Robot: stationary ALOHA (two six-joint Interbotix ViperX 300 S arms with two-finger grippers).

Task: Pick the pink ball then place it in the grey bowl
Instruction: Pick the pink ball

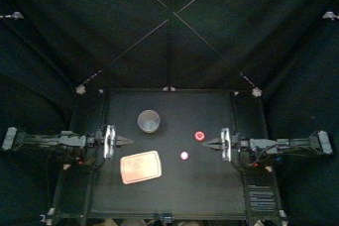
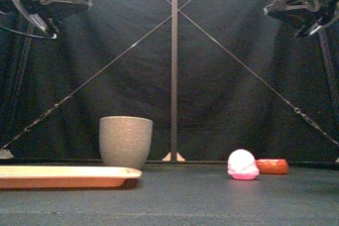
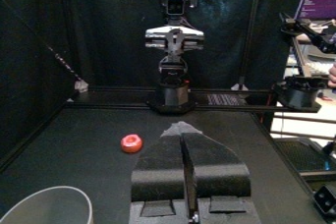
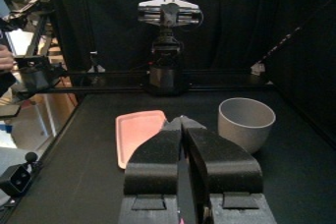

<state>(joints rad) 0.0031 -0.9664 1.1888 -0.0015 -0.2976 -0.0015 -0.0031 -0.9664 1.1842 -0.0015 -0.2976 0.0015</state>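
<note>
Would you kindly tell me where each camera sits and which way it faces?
Top: high above, looking down; left arm, right arm, cup, tray.
Front: low in front, looking level; cup, ball; arms in upper corners.
Left wrist: on left arm, facing right arm; left tool shut, red toy.
Right wrist: on right arm, facing left arm; right tool shut, tray.
Shared: both wrist views show the cup.

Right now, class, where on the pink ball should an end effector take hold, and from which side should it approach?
Grip the pink ball across its widest lower part, coming from straight above. It is rounded and narrows upward, so a higher pinch would likely slip; the red toy sits apart, farther back.
</note>
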